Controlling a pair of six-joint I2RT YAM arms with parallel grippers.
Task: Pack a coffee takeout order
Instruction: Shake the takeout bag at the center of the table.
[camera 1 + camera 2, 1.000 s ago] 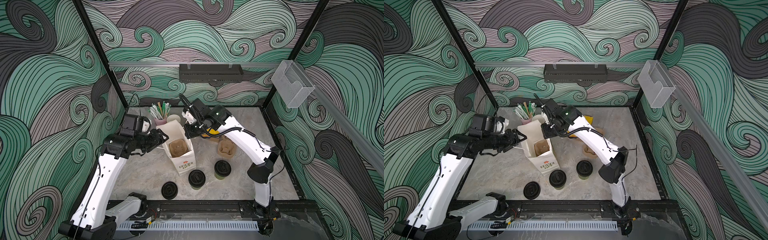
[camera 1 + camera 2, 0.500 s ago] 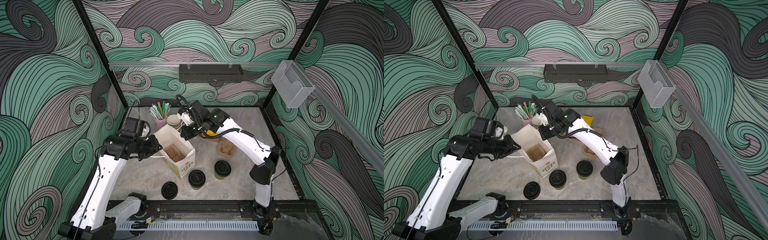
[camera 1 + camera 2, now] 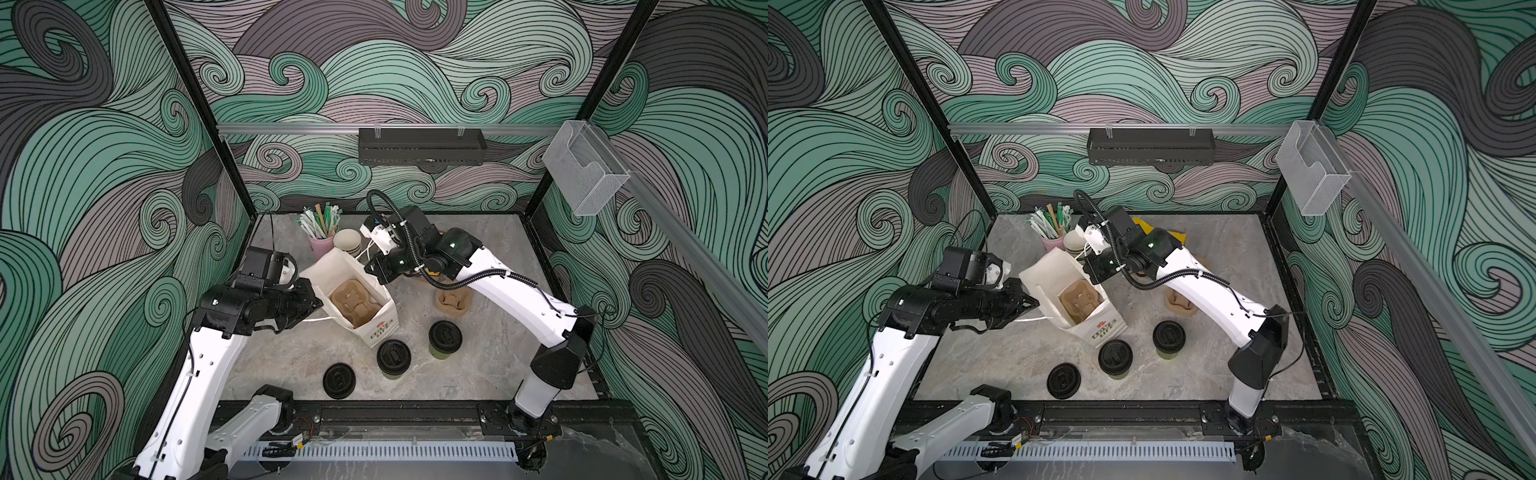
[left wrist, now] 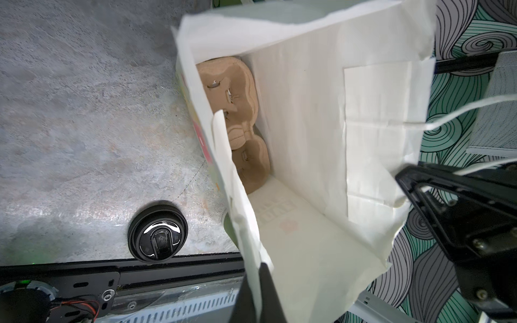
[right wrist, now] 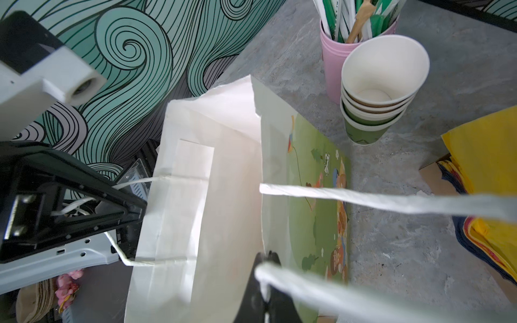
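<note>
1. The paper bag [image 3: 332, 270] stands open-mouthed on the table [image 3: 291, 357] between the two arms. A cardboard cup carrier [image 3: 355, 301] lies in the bottom of it.
2. The left gripper [image 3: 316, 301] is clamped tight on the top edge of the bag's wall on its own side. The left wrist view shows the paper running in between the fingers.
3. The right gripper [image 5: 265, 263] is closed too, at the opposite rim where the cord handle [image 5: 363, 197] comes off. I cannot tell whether it nips cord or paper.
4. A lidded cup [image 3: 394, 357] stands outside, just beside the bag's printed face. A second lidded cup [image 3: 444, 337] is near it on the right arm's side.
5. A black lid [image 3: 340, 380] sits nearer the front rail. No cup is under it.
6. At the back, a stack of empty cups [image 3: 347, 241] sits just beside the pink cup of straws [image 3: 320, 243].
7. The yellow napkins [image 5: 489, 156] are piled near those cups.
8. A spare carrier [image 3: 452, 301] rests beneath the right arm.
</note>
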